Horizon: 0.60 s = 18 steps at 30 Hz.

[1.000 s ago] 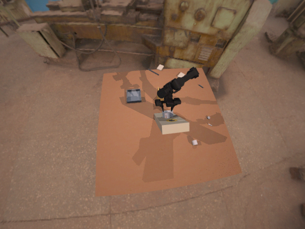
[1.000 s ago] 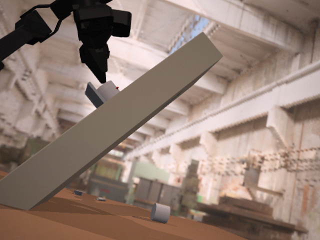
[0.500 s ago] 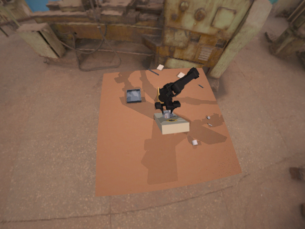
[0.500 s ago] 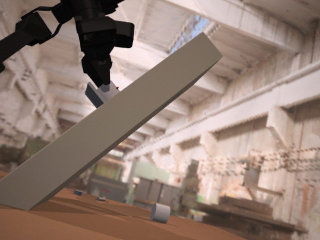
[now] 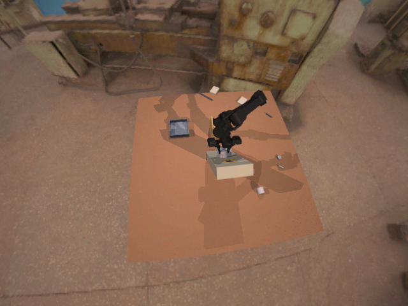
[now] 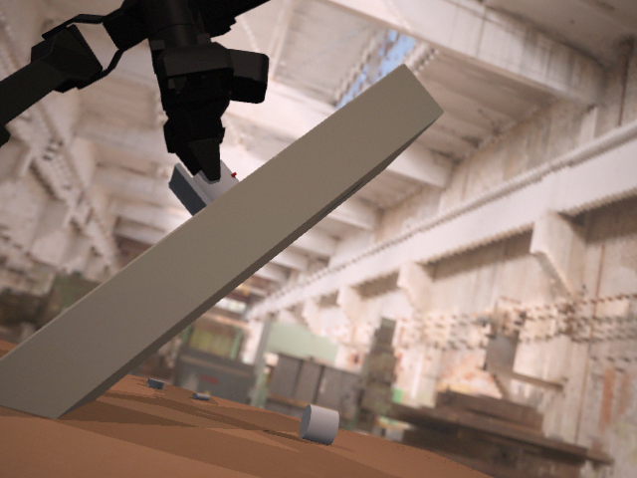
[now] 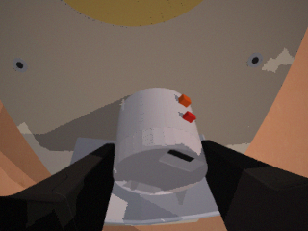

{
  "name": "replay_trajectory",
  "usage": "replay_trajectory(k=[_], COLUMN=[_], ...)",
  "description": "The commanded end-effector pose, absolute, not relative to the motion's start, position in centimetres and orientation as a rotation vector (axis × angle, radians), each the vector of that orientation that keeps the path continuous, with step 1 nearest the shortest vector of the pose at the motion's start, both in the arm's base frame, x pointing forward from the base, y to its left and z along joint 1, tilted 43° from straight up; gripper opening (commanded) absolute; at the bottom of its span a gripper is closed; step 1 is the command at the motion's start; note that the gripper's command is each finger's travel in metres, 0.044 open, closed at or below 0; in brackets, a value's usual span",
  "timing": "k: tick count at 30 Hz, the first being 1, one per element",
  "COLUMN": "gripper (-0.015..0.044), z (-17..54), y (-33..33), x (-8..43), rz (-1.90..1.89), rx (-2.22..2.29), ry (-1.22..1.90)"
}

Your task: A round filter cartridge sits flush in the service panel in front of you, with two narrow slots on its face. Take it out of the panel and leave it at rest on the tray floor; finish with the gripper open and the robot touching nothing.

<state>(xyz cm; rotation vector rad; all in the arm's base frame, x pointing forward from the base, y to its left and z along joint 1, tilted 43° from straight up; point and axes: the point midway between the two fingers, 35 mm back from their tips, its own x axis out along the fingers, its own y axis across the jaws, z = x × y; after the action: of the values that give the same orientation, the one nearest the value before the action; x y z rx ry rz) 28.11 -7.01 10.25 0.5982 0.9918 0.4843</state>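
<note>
1. Closest in the wrist view, the end effector (image 5: 224, 152) (image 6: 209, 177) (image 7: 158, 150) has its fingers partly spread, one on either side of a light-grey cylinder (image 5: 223, 153) (image 6: 222, 182) (image 7: 156, 125). I cannot tell whether they are pressing on it or only flanking it.
2. That cylinder shows a dark narrow slot on its face and has an orange and a red mark on its side. By its slot it looks like the filter cartridge. It stands proud of the service panel rather than flush, and it is outside the tray. How deep its base goes is hidden.
3. Behind and around the cylinder is a flat grey plate (image 6: 186, 189) (image 7: 89, 146), rising from the panel face.
4. The service panel (image 5: 234, 171) (image 6: 221, 241) (image 7: 144, 53) is a thick pale slab, tilted on the desk (image 5: 164, 197) (image 6: 154, 452) (image 7: 291, 125). Its face carries a yellow ring (image 5: 235, 160) (image 7: 135, 12), apart from the cylinder, and the wrist view shows two small dark-centred dots.
5. Beyond the panel, a short pale cylinder (image 5: 260, 190) (image 6: 319, 424) lies loose on the desk.
6. Well apart from the end effector, on the opposite side from that loose piece, the blue-grey tray (image 5: 178, 136) rests on the desk.
7. Farthest off, at the desk's edge in the top view, a pale block (image 5: 214, 90) lies near a dark thin rod (image 5: 205, 95).
</note>
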Motion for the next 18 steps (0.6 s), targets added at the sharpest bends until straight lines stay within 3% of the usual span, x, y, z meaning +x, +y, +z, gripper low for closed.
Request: replay_trajectory(k=[1,9,18], gripper=[0.0199,0.0008,0.0000], z=[10.2,10.8,12.5], y=[-7.0,-7.5,-9.1], x=[28.1,28.7,29.2], rz=[0.483,0.484,0.481], rx=[0.595,0.596,0.596], ry=[0.993,0.992,0.994])
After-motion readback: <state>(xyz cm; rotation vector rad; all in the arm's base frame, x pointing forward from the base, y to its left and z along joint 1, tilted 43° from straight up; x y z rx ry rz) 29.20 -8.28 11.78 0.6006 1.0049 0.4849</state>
